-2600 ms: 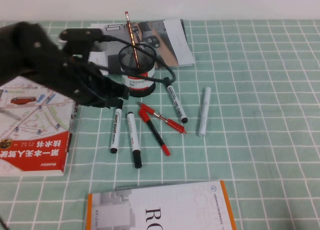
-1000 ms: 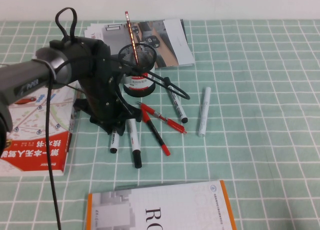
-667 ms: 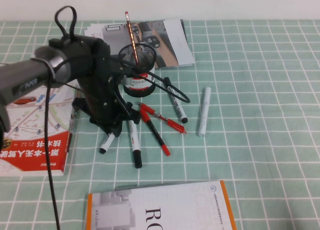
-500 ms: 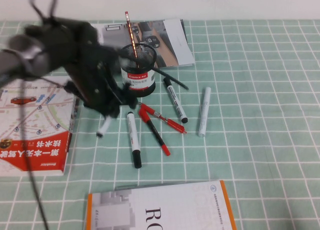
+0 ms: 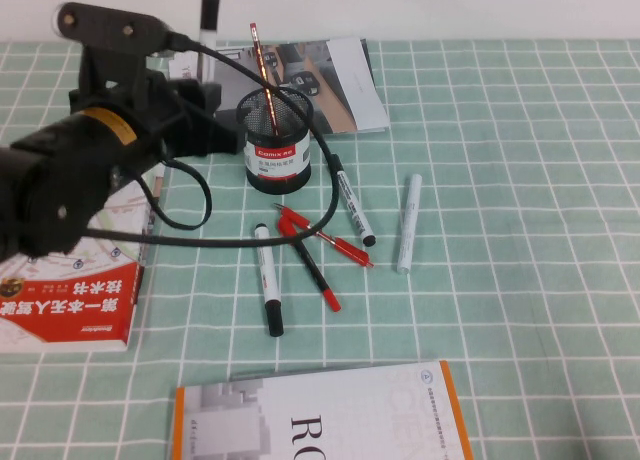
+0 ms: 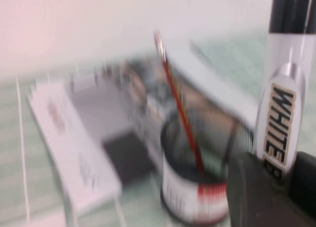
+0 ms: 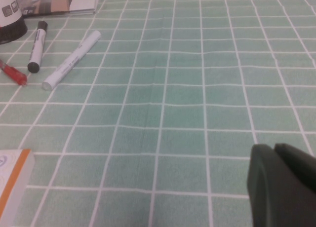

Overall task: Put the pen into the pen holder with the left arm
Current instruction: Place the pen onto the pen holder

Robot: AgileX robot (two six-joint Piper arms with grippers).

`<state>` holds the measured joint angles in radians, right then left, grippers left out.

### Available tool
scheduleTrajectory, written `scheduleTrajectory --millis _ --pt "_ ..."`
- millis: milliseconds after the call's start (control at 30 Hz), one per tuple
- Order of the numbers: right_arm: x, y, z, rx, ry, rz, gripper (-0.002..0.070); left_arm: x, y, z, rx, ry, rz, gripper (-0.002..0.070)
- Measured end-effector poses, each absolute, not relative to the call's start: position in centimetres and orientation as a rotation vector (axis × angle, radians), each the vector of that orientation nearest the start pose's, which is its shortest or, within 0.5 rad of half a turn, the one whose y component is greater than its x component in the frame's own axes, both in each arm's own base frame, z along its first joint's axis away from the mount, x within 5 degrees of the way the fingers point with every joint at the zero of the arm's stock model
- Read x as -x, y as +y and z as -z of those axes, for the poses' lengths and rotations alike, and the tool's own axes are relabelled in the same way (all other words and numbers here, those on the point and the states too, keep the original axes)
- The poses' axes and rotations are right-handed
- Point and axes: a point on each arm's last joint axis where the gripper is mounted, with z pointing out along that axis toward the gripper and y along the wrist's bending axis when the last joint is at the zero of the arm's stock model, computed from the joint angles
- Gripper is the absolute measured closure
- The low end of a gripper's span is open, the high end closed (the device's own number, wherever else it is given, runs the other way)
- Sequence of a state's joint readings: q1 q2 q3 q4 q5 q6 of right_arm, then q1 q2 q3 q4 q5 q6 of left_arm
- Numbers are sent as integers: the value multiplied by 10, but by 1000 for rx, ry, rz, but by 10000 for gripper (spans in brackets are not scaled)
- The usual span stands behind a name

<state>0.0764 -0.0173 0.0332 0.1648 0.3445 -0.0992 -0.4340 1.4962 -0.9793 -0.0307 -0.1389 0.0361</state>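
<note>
My left gripper [image 5: 203, 92] is shut on the pen [image 5: 209, 22], a white marker with a black cap, and holds it upright in the air just left of the pen holder's rim. The pen holder [image 5: 277, 141] is a black mesh cup with a white label and red band, and a red pencil [image 5: 261, 68] stands in it. In the left wrist view the pen [image 6: 282, 119] shows dark "WHITE" print between the fingers of my left gripper [image 6: 284, 185], with the holder [image 6: 197, 187] below and beside it. My right gripper [image 7: 274, 155] is shut and empty low over the mat.
Several pens lie in front of the holder: white markers [image 5: 266, 278] [image 5: 352, 205] [image 5: 408, 223] and red pens [image 5: 320, 242]. A red book [image 5: 70, 280] lies at the left, an orange-edged book [image 5: 320, 420] at the front, a magazine [image 5: 325, 80] behind the holder.
My left gripper closed on the pen on the mat, lifted it, and swung it up and back until it stands upright beside the holder.
</note>
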Motion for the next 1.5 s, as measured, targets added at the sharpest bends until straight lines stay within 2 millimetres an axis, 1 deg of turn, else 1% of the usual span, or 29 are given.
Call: scheduleTrajectory --millis 200,300,400,567,700,767,900,1000,1300,1400,1500 --pt "-53 9 -172 58 1841 -144 696 -325 -152 -294 -336 1587 363 568" --pt "-53 9 -172 58 1841 -144 696 -338 -160 -284 -323 1525 414 568" --pt "-53 9 -172 58 1841 -144 696 -353 -169 -275 -313 1514 446 568" --pt "-53 9 -172 58 1841 -144 696 -386 -181 -259 -297 1522 460 568" --pt "-53 9 -172 58 1841 -144 696 -404 -184 -242 -279 1552 462 568" --pt "-53 9 -172 58 1841 -144 696 -409 -185 -233 -277 1573 462 568" --pt "-53 9 -172 58 1841 -144 696 -414 -187 -214 -275 1626 462 568" --pt "-53 9 -172 58 1841 -144 696 -415 -188 -206 -276 1661 457 568" --pt "-53 9 -172 58 1841 -144 696 -416 -188 -195 -280 1703 450 567" --pt "-53 9 -172 58 1841 -144 696 -416 -188 -195 -280 1704 449 530" --pt "-53 9 -172 58 1841 -144 696 -416 -188 -195 -280 1706 449 425"
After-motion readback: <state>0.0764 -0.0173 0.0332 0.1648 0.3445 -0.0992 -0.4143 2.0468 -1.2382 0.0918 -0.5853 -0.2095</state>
